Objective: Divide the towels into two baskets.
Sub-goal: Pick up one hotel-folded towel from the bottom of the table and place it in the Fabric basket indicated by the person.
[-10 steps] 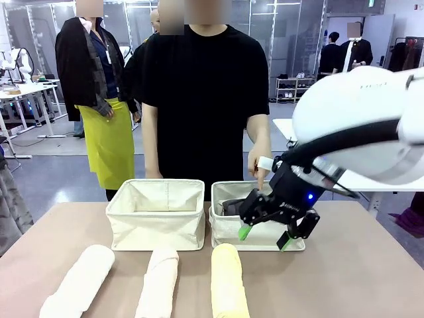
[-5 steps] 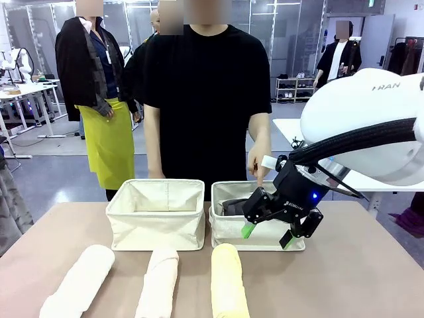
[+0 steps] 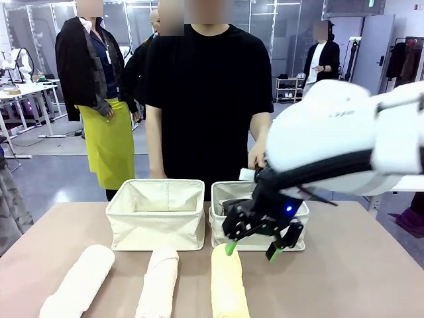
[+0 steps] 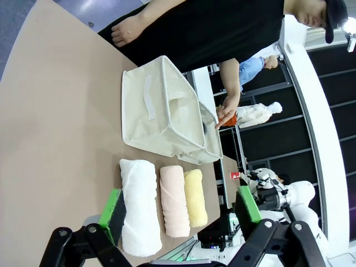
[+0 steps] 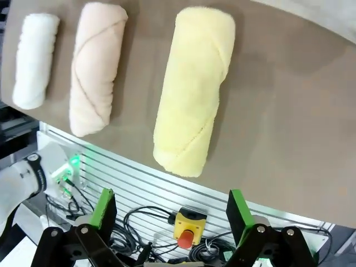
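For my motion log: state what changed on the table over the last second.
The right gripper, open and empty throughout, came down slightly in front of the right basket and moved a little to the left. It now hangs low above the far end of the pale yellow towel. Nothing was grasped or released. The white towel, the cream towel, the yellow one and the left basket stayed put.

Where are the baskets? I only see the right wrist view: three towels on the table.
Observer: From the front, the left basket and right basket stand side by side just beyond the towels.
Operator: Which is my gripper nearer?
Observer: The right gripper hangs just in front of the right basket, over the yellow towel's far end.
Operator: Anyone close?
Observer: A person's hand hovers by that basket's far side.
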You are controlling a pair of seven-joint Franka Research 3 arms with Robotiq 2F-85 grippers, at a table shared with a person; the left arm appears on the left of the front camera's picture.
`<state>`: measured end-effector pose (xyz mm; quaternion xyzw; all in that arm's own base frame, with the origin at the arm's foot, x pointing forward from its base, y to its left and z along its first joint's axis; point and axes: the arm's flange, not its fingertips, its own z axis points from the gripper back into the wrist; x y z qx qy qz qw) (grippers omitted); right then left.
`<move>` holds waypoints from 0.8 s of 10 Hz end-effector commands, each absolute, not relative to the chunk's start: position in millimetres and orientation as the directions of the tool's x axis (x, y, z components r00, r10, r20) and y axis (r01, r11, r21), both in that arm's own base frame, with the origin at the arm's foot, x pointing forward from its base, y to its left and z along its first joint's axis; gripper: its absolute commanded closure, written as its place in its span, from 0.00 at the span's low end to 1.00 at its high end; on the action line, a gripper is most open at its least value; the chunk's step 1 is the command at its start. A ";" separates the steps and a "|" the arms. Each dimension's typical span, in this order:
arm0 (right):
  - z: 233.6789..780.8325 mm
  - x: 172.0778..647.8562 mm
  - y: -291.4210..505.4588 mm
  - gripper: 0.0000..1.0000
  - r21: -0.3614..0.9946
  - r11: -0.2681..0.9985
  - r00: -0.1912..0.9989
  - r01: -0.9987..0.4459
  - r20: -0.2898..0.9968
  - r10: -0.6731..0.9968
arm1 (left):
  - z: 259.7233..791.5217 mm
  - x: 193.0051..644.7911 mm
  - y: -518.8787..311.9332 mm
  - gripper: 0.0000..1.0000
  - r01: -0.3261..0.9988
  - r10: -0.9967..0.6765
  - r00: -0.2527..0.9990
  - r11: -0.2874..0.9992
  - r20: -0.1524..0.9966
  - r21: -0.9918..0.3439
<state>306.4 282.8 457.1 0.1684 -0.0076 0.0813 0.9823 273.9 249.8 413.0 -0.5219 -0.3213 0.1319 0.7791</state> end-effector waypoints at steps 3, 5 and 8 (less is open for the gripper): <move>425.0 308.1 337.8 0.00 0.144 0.988 0.996 -0.053 0.075 0.042 | 414.1 272.5 251.4 0.00 0.138 0.546 0.753 0.416 0.368 -0.899; 414.4 308.6 352.9 0.00 0.097 0.994 0.996 -0.045 0.081 0.037 | 414.1 272.5 251.4 0.00 0.138 0.546 0.753 0.416 0.368 -0.899; 394.1 313.7 362.2 0.00 0.060 0.998 0.993 -0.001 0.116 -0.006 | 414.1 272.5 251.4 0.00 0.138 0.546 0.753 0.416 0.368 -0.899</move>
